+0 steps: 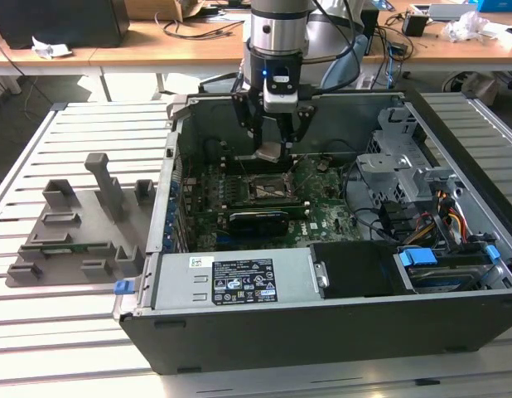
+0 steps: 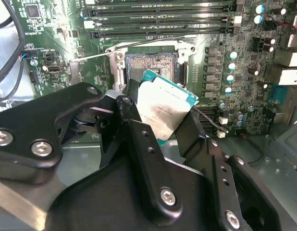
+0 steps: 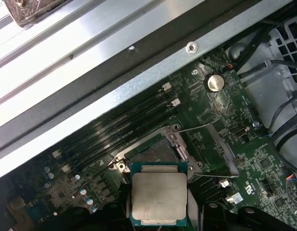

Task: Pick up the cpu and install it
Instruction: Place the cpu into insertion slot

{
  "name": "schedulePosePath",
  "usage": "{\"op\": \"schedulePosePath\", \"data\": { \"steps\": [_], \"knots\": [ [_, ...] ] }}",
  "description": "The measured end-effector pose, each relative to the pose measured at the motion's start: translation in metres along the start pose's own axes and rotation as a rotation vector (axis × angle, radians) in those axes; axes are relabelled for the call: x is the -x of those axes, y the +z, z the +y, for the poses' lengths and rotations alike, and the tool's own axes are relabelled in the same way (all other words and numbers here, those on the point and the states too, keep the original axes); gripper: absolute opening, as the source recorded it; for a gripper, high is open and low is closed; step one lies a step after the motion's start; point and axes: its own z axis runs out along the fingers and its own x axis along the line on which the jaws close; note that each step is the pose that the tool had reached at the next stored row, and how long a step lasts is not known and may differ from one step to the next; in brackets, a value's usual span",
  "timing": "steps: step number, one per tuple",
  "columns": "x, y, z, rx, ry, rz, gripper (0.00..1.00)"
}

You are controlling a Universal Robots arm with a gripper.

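You are looking at a slatted metal table (image 1: 74, 332) in the exterior view, its pale slats running across from the exterior view's left to its right. Two things rest directly on it. The open computer case (image 1: 322, 340) lies on its side toward the exterior view's right, its black wall facing the camera. A grey plastic tray (image 1: 78, 228) with upright moulded holders sits flat on the slats just beside it, on the exterior view's left. You cannot tell whether they touch.
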Motion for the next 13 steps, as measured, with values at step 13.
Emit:
{"op": "schedulePosePath", "data": {
  "steps": [13],
  "knots": [
    [0.0, 0.0, 0.0, -0.01, 0.11, 0.0061, 0.55]
  ]
}}
